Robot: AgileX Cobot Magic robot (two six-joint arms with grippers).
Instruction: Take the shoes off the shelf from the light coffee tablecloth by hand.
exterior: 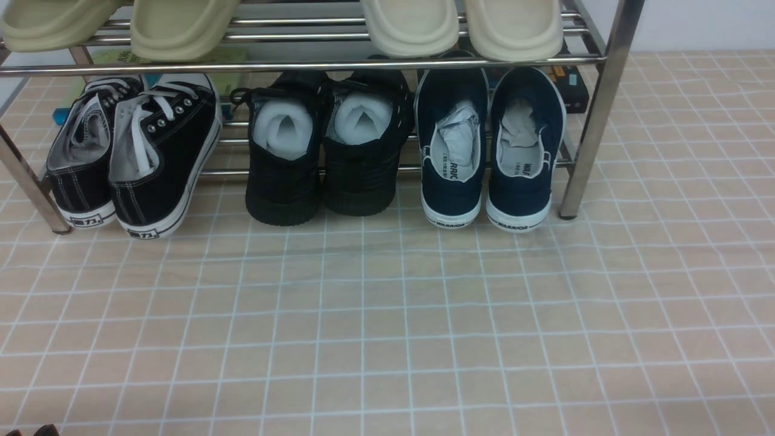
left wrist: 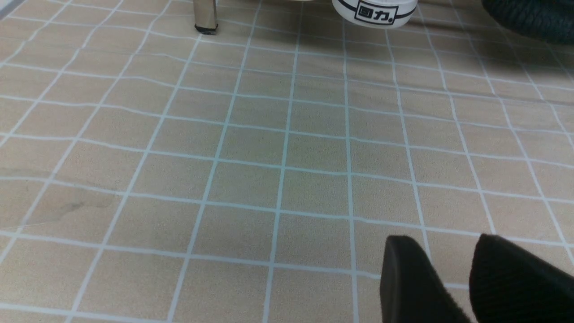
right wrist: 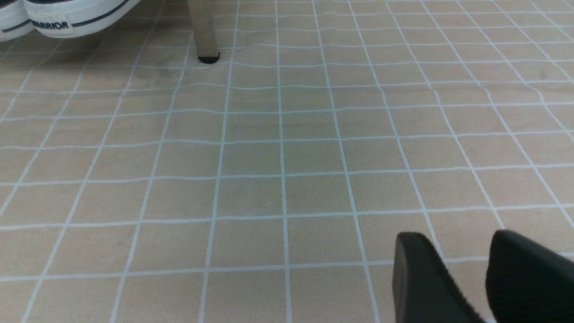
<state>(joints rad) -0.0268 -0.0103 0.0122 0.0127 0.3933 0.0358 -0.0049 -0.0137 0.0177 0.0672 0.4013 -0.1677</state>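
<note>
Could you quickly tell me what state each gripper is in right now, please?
Left gripper: open, holding nothing.
Right gripper: open, holding nothing.

This looks to me like a staged test setup: a shiny silver metal-tube shoe rack (exterior: 596,121) stands on a beige grid-lined tablecloth (exterior: 387,333).

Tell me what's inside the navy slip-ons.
Both navy slip-ons hold crumpled white paper, sitting on white insoles with printed lettering. The paper hides whatever lies toward the toe ends.

Near light coffee tablecloth (exterior: 387,339) lies open up to the shoes (exterior: 490,151); the shelf (exterior: 613,54) front bar (exterior: 303,65) crosses just above them, right leg (exterior: 581,169) close beside.
</note>
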